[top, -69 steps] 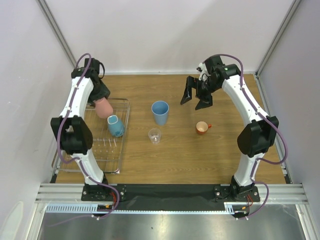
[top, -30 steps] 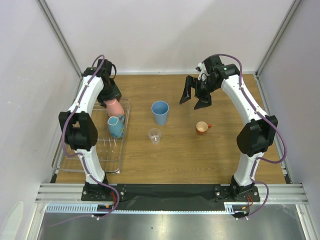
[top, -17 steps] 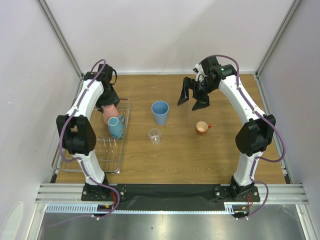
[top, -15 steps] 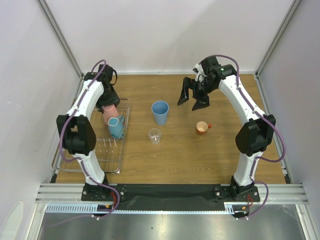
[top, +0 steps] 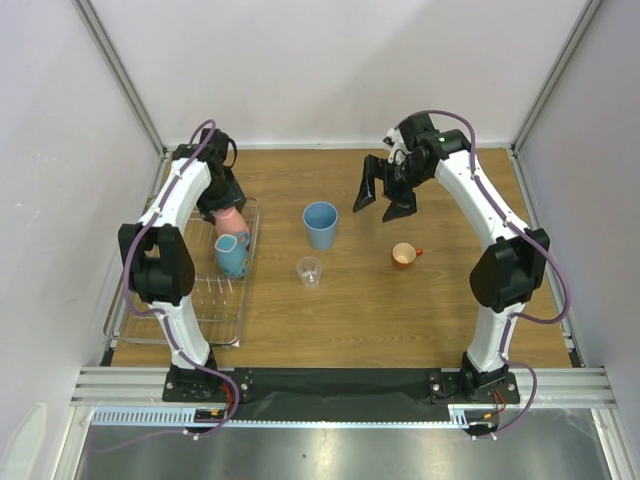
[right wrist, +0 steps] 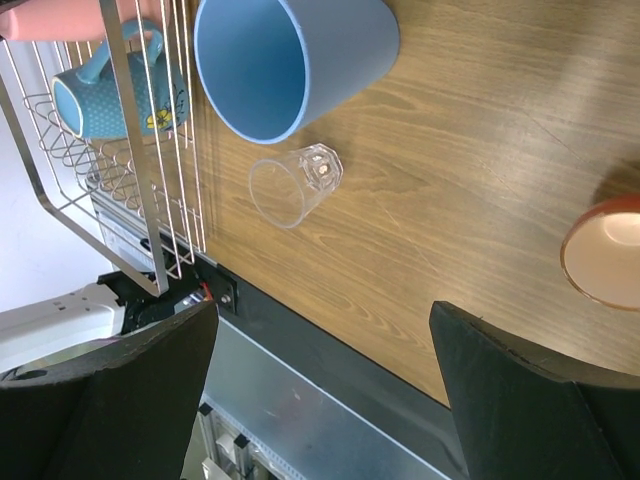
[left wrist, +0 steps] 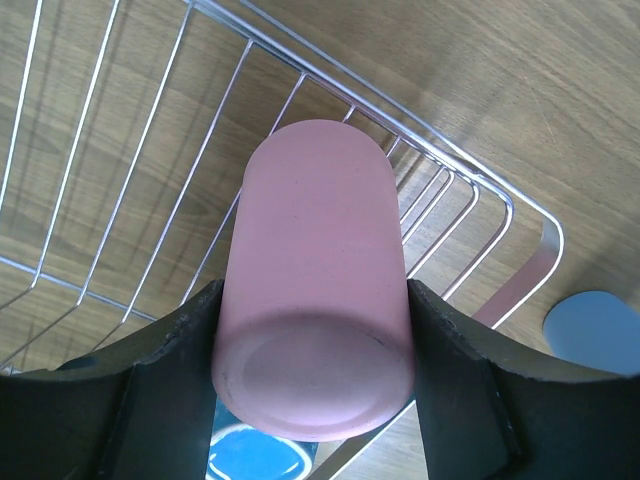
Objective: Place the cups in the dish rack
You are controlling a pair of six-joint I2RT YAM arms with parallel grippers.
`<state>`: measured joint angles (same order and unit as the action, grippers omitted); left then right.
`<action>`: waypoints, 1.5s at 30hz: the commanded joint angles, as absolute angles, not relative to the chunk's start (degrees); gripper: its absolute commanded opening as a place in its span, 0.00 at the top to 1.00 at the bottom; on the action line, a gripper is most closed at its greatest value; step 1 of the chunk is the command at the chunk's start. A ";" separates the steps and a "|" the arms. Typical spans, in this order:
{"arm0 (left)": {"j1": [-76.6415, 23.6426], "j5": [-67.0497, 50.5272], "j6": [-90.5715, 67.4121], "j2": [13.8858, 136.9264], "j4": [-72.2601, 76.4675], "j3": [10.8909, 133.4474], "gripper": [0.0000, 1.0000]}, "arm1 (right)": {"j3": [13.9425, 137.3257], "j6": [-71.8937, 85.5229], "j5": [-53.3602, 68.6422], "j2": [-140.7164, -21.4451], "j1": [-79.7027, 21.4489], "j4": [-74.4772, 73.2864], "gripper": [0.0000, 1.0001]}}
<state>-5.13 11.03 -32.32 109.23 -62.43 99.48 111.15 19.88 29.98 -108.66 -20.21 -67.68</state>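
Note:
My left gripper (top: 226, 213) is shut on the pink tumbler (top: 231, 221), holding it upside down over the far right corner of the wire dish rack (top: 140, 318). In the left wrist view the pink tumbler (left wrist: 312, 280) sits between both fingers above the rack wires (left wrist: 90, 160). The blue-grey mug (top: 232, 254) lies in the rack. The light-blue tumbler (top: 320, 225), the clear glass (top: 309, 271) and the orange mug (top: 404, 256) stand on the table. My right gripper (top: 383, 197) is open and empty, hovering beyond the light-blue tumbler (right wrist: 290, 60).
The wooden table (top: 420, 310) ends at a black strip and metal rail at the near edge. White walls close in on three sides. The right wrist view shows the glass (right wrist: 295, 185), the orange mug (right wrist: 605, 250) and the rack corner (right wrist: 130, 150).
My left gripper has carried the pink tumbler right and down toward the rack's far right corner, beside the blue-grey mug. My right gripper drifted slightly left, still open.

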 commanded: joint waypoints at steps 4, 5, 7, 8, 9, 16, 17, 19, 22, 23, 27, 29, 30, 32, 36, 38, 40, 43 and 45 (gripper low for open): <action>-5.27 10.55 -29.62 108.90 -60.38 100.11 0.67 | 115.05 21.97 30.94 -111.70 -22.32 -63.73 0.06; -5.27 10.72 -29.27 108.90 -60.38 100.19 0.62 | 115.40 22.49 30.59 -112.67 -22.50 -63.46 0.06; -5.27 11.25 -28.83 108.81 -60.29 100.11 0.45 | 116.45 23.73 30.06 -113.55 -23.55 -62.23 0.05; -5.27 11.25 -28.57 108.81 -60.21 100.11 0.40 | 116.80 24.08 29.10 -113.90 -23.99 -61.79 0.06; -5.27 11.25 -28.39 108.72 -60.03 99.93 0.35 | 117.07 24.60 28.57 -114.78 -24.34 -61.09 0.06; -5.27 10.02 -27.42 108.72 -59.33 99.14 0.02 | 121.02 27.86 23.82 -118.64 -27.16 -59.50 0.06; -5.27 9.93 -27.25 108.11 -59.07 98.71 0.00 | 121.81 28.38 22.17 -119.09 -27.59 -59.41 0.06; -5.27 10.28 -27.25 107.41 -58.97 97.91 0.00 | 122.95 28.91 20.14 -120.31 -28.03 -59.76 0.06; -5.27 10.55 -27.42 104.60 -58.62 97.21 0.00 | 125.06 29.88 15.22 -122.25 -28.91 -60.03 0.09; -5.27 10.46 -27.60 103.63 -58.45 97.12 0.00 | 126.37 30.32 12.59 -122.78 -29.26 -60.20 0.12; -5.36 9.32 -28.65 98.37 -57.92 97.03 0.00 | 130.25 31.11 9.50 -126.56 -30.84 -62.40 0.17; -5.36 8.88 -29.09 96.60 -57.48 96.59 0.00 | 131.22 30.94 8.01 -128.39 -31.37 -62.49 0.20; -5.36 8.79 -29.35 95.11 -57.74 96.59 0.00 | 131.83 30.68 7.74 -128.93 -31.81 -62.40 0.21; -5.36 8.35 -29.79 93.35 -57.92 96.15 0.00 | 132.19 30.59 7.38 -130.86 -32.08 -62.58 0.24; -6.06 5.72 -31.46 87.47 -58.10 92.13 0.00 | 131.84 30.50 6.24 -132.71 -32.69 -63.28 0.31; -6.76 3.88 -32.60 82.38 -56.79 88.97 0.00 | 130.96 30.23 7.03 -133.06 -32.87 -62.06 0.42; -7.21 2.12 -33.57 78.42 -53.55 86.67 0.00 | 130.78 29.97 6.77 -133.24 -32.87 -61.70 0.59; -7.29 -1.12 -34.54 69.98 -49.67 83.50 0.00 | 131.31 29.45 5.72 -132.54 -32.35 -61.96 0.78; -7.38 -2.02 -34.63 65.93 -49.04 83.32 0.00 | 131.22 29.18 5.28 -131.23 -31.64 -61.79 0.83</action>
